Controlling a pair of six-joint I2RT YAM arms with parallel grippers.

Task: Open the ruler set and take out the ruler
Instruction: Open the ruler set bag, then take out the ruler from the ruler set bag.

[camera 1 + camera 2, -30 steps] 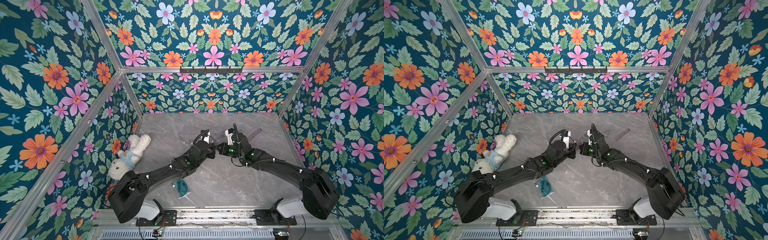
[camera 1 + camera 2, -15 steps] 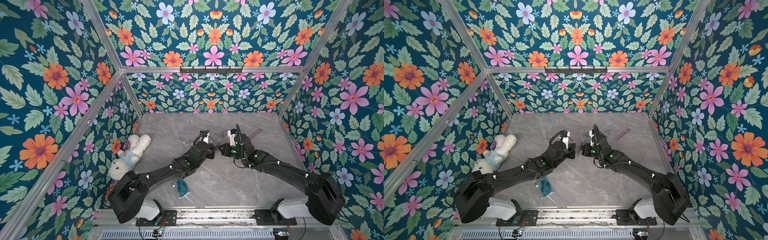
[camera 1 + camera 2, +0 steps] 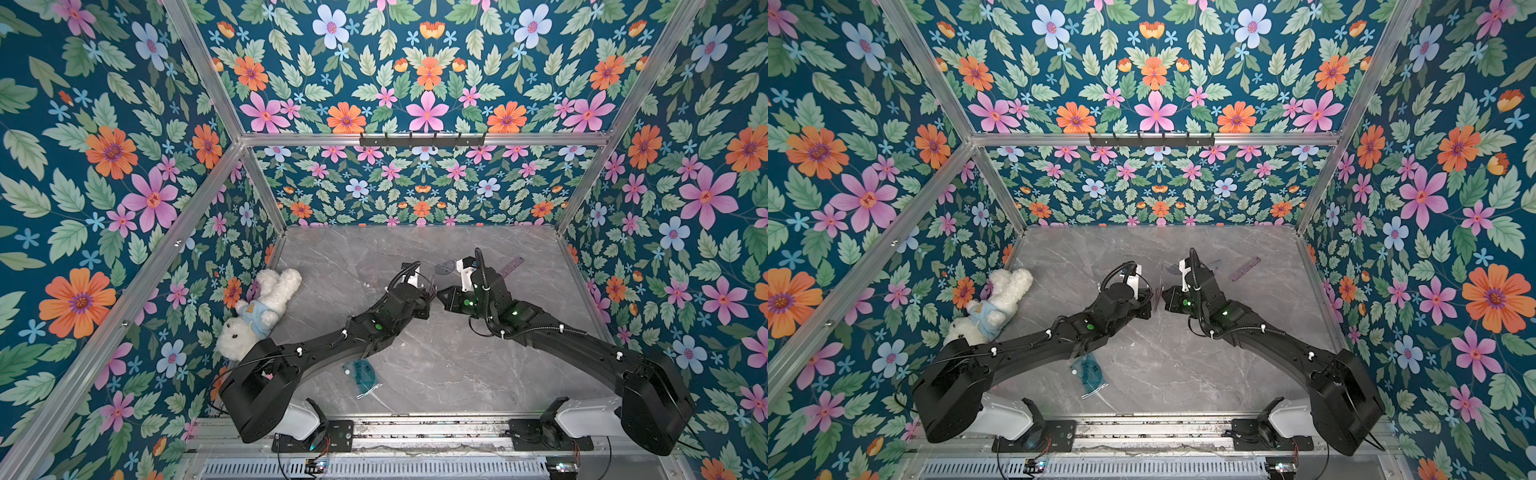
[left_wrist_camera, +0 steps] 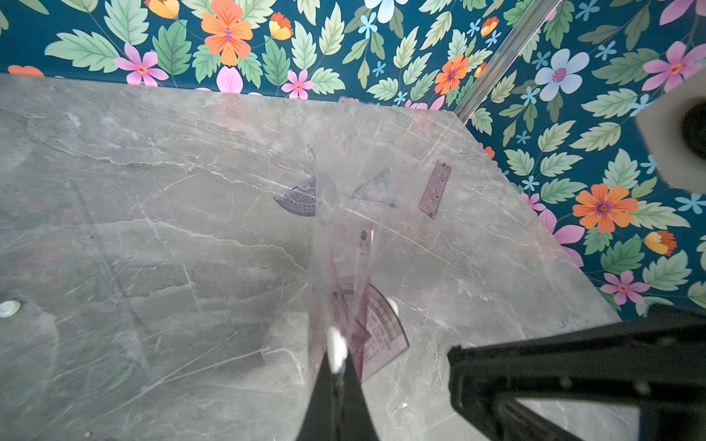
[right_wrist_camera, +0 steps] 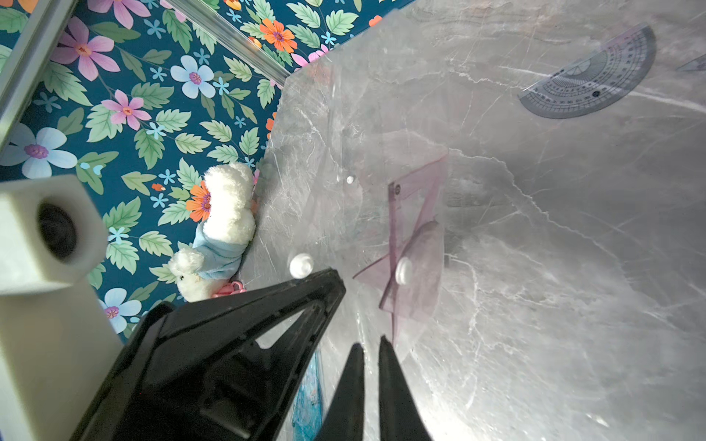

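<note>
The clear ruler-set pouch [image 4: 353, 214] is held upright above the table with a purple protractor [image 4: 382, 332] and set square [image 5: 418, 176] inside, while the purple ruler [image 4: 434, 189] lies flat well apart.

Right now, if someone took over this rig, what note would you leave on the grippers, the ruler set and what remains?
Left gripper: shut on the clear pouch.
Right gripper: jaws nearly together at the pouch's edge; whether they pinch it I cannot tell.
Done: the white snap halves sit apart, so the pouch looks unfastened.
Purple pieces are inside it; a loose ruler and protractor lie on the table beyond.
Left: draw the ruler out of the pouch.
</note>
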